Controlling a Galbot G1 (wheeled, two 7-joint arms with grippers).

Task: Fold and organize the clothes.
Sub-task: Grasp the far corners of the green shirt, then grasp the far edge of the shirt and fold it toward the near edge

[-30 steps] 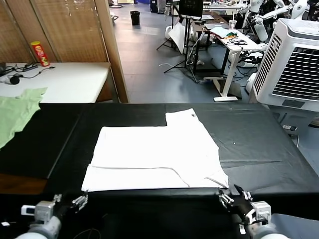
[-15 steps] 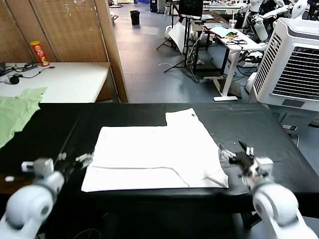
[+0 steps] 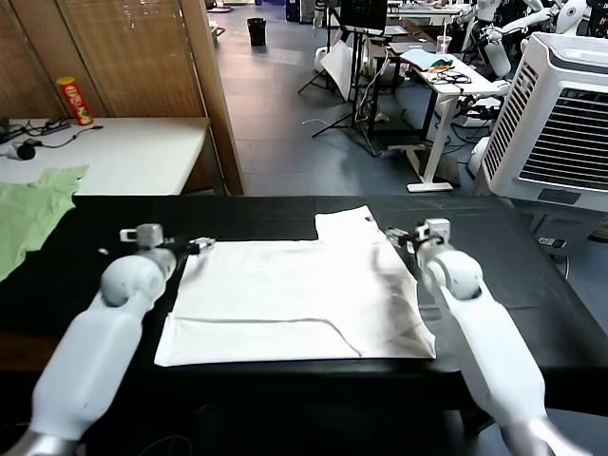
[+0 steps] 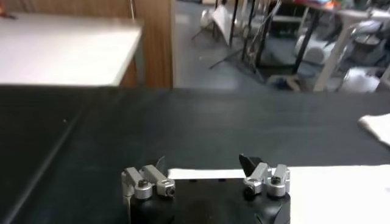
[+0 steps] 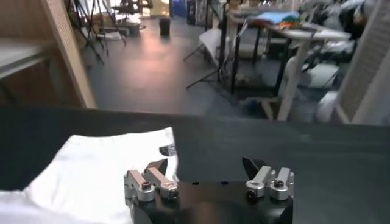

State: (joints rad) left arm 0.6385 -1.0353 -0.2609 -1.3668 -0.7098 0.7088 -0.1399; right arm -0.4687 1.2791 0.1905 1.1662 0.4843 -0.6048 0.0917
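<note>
Your T-shirt is light, limp cotton — I'd expect it to sag and drag rather than hold shape, so pinch it at the far corners, one layer-stack per claw, and lift both together. It lies flat in the middle of the black table, white, partly folded, with one sleeve flap sticking out at the far right; a small dark mark shows on that flap. The left gripper sits at the far left corner, jaws spread wide over the edge, holding nothing. The right gripper hovers by the far right edge near that flap — also wide open and empty. A pale green garment lies well apart at the left.
</note>
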